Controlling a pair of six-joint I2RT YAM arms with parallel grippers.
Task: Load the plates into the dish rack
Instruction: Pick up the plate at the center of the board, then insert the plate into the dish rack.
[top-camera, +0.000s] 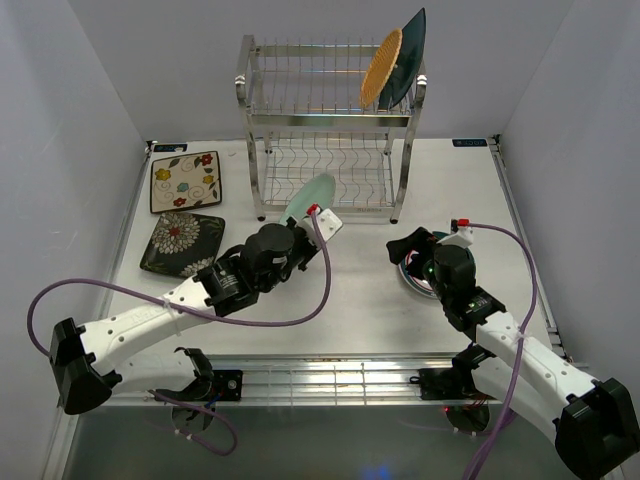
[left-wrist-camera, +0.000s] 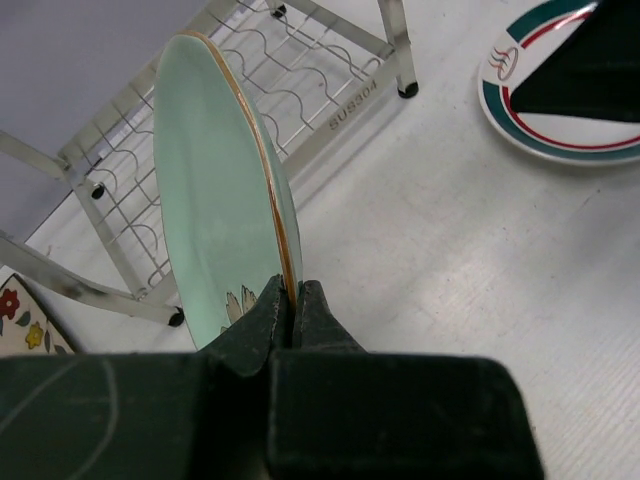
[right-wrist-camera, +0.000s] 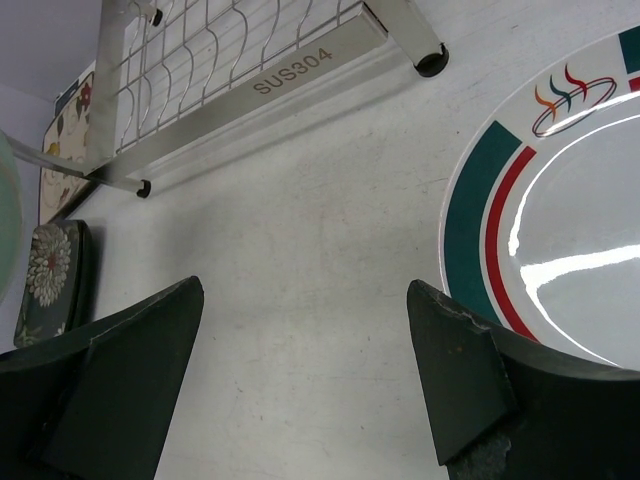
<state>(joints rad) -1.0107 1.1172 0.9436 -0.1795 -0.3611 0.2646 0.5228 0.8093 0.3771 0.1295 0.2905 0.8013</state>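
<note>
Plates total six; dish rack holds two.

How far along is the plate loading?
Done: the orange woven plate and teal plate stand in the dish rack's top tier. In hand: the left jaws clamp the pale green plate near the lower tier. Left: the striped white plate by the open right jaws, the cream floral plate and dark floral plate.

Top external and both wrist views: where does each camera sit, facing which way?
Top external: above and behind, facing down at table and rack; both arms show.
Left wrist: behind the shut left pincer, facing the green plate it grips.
Right wrist: behind the open right pincer, facing the table and striped plate.
Shared: both wrist views show the rack's base and striped plate.
</note>
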